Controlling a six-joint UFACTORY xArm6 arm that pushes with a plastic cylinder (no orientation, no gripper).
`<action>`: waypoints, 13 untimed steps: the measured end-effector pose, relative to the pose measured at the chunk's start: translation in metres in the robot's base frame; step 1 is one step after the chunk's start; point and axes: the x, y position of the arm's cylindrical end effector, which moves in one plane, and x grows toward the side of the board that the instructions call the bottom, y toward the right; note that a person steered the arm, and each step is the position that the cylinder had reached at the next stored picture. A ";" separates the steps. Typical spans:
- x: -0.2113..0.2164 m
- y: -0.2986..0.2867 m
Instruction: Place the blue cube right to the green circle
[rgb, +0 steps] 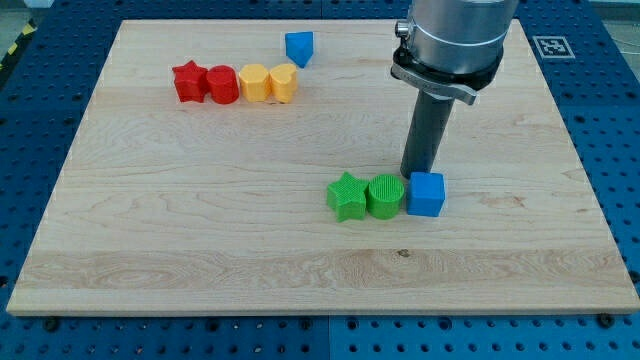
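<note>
Pale wooden boarding (200, 220), set on a blue perforated bench, formed the working surface, and all the blocks were laid upon it. No pincer was fitted to the arm, so no open or closed state could be reported; the straight dark rod was seen to end at my tip (417, 177), which was placed just behind the blue cube (426, 194), toward the view's top, close to the seam between that cube and the green circle (384, 195). Whether the tip was actually touching either block could not be told. The blue cube was found directly at the view's right of the green circle, the two touching or very nearly so, with the green star (347, 195) pressed against the circle's other side. Well apart, near the view's top left, a row was made up of a red star (187, 82), a red cylinder (222, 85), a yellow hexagon (254, 83) and a yellow heart (284, 83), with another blue block (299, 47) just above the row's right end. The task was judged to be essentially done, since the cube was already seated to the right of the circle; at most a small squaring nudge and the clearing of the rod were thought to be left.
</note>
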 end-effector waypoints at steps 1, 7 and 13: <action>0.000 -0.001; 0.004 -0.018; -0.029 -0.018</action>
